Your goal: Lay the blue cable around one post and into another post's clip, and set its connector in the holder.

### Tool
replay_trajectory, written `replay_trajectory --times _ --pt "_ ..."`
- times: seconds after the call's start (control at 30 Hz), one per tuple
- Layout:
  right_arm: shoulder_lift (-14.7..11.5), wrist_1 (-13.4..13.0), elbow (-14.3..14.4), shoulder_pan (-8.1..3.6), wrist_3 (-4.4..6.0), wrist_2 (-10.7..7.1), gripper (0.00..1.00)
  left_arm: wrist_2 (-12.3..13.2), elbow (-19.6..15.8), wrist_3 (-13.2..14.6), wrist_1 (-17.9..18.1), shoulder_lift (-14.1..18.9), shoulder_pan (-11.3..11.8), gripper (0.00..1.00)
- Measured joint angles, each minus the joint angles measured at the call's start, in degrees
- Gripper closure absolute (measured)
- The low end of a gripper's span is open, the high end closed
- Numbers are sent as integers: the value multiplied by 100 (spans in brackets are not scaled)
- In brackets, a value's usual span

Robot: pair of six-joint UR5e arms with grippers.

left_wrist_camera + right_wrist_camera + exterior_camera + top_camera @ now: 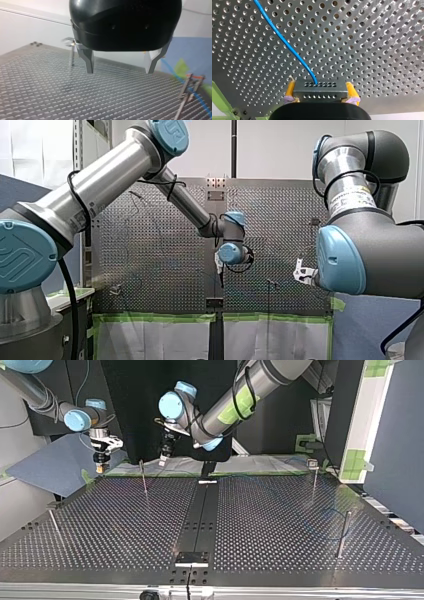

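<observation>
Your right end effector (pixel 320 87) is clamped on the connector (pixel 319 96), with yellow pads on both sides. The blue cable (pixel 287 46) leaves its front and trails ahead over the surface (pixel 374 50). The block is probably rigid and the cable light and limp, so grip the block. Your left end effector (pixel 120 68) hangs open and empty, with a clip post (pixel 186 87) beside it. I cannot make out the holder.

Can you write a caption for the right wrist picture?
My right gripper holds the connector of the blue cable over the holey table.

Thin posts (pixel 343 535) (four, top view) ring the table (pixel 260 520) — open room between them.
</observation>
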Motion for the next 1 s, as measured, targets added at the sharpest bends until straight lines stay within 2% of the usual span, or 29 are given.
replay_trajectory --times 0.13,0.23,0.73,1.0 --pt "0 4 0 1 4 -6 75 -210 -256 -70 161 257 34 0" --pt "0 7 1 2 7 -9 75 -261 -425 -165 263 426 75 0" --pt "0 9 0 11 19 -52 75 -258 -1245 -485 651 1246 217 0" --pt "0 9 -6 19 19 -70 75 -262 -1680 -569 682 1681 220 0"
